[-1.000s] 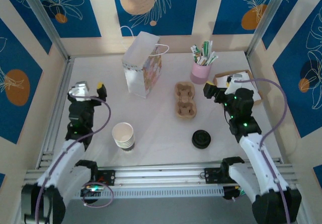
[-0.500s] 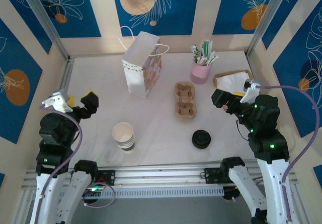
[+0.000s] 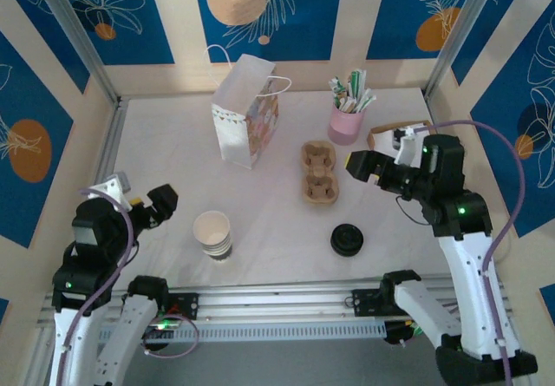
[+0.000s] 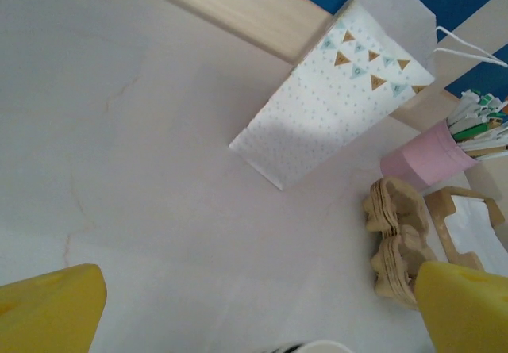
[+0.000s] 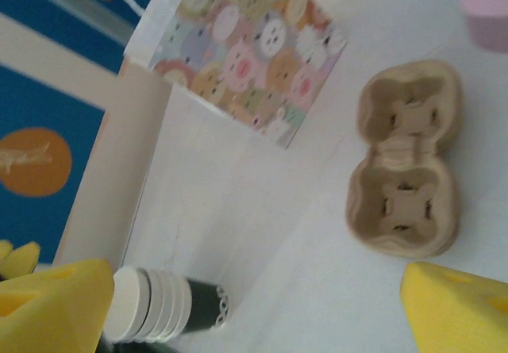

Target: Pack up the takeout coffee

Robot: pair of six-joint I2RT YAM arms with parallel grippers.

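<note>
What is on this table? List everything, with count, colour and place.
gift bag: one, white with a patterned side, standing at the far middle
pink cup: one, holding straws and sticks, far right of the bag
cup carrier: one, brown pulp, two wells, both vacant, table centre
cardboard box: one, brown with white contents, right edge, partly behind the right arm
paper cups: one nested stack, cream with a dark lower band, no lids, near left
lids: one black pile, count unclear, near right
table: one, white
left gripper: yellow pads, open, holding nothing, near left
right gripper: yellow pads, open, holding nothing, by the carrier
</note>
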